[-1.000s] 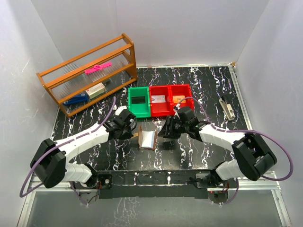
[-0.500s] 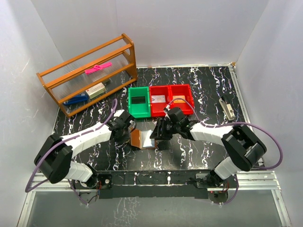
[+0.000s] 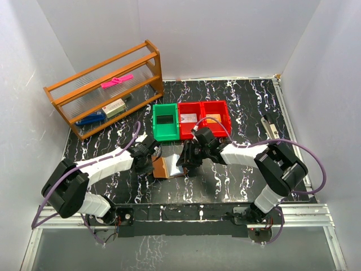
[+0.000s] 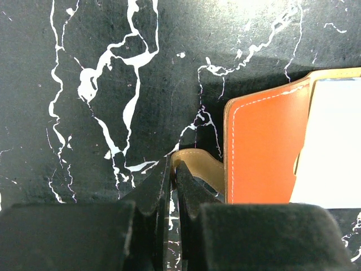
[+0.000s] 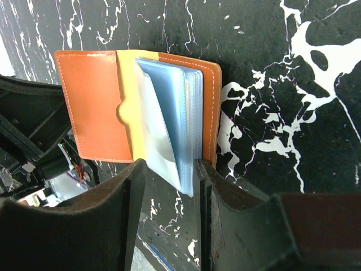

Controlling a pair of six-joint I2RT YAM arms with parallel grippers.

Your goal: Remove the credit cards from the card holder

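The card holder [image 3: 164, 167], propped upright a second ago, has been laid open and flat on the desk [image 3: 242, 107] and shifted slightly leftward. The right end effector [image 3: 186, 162] has been brought leftward over its pale blue sleeves [image 5: 169, 113], and the left end effector [image 3: 148, 164] has been drawn in against its outer edge.

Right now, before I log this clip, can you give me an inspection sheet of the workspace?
Surface: black marbled table.
Job's things: card holder lies open, with a pale blue stack fanned up from it; a pale card and an orange card lie in the red bins.
Clutter: green bin, wooden rack, stapler.
Grippers: left claw shut on the holder's tan tab; right claw straddles the stack, grip unclear.
Cables: purple cables loop off both arms, away from the holder.
Surroundings: white walls.
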